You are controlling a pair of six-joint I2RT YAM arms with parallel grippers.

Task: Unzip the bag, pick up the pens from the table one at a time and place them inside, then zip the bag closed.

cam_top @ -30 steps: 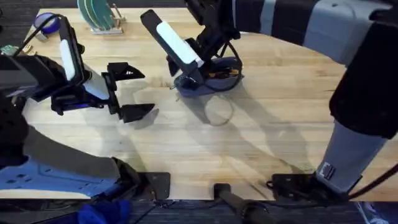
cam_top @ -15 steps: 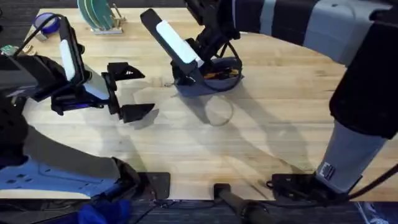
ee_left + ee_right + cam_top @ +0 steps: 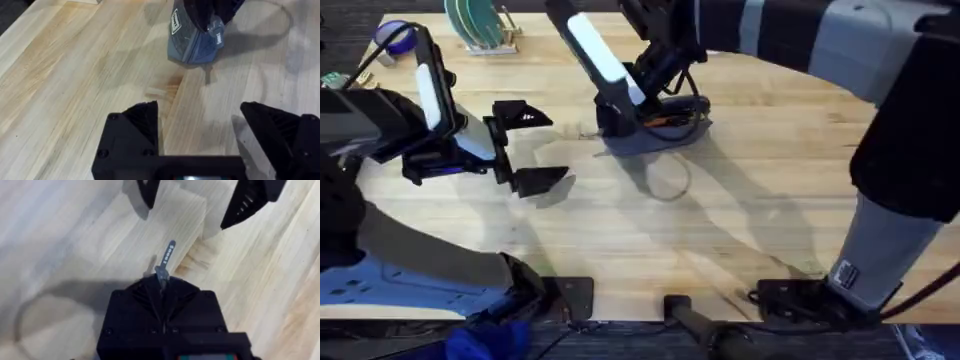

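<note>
Apparently on the last step, zipping shut. Judging by the orange pen [image 3: 667,119] lying inside the bag [image 3: 655,132], with the mouth partly open. Bag lying at the far middle of the table [image 3: 750,200], under the right gripper [image 3: 162,277], clamped tight on the zipper pull [image 3: 167,255], tab poking out beyond the fingertips. Left gripper [image 3: 200,130] hovering over bare wood near the bag, fingers spread wide, holding nothing. Next calls for a steady draw along the zipper line, likely with the idle pincer pinning the fabric so the pouch does not drag. Light plank surface with clear grain; at the far left edge, a rack of green plates [image 3: 475,25].
</note>
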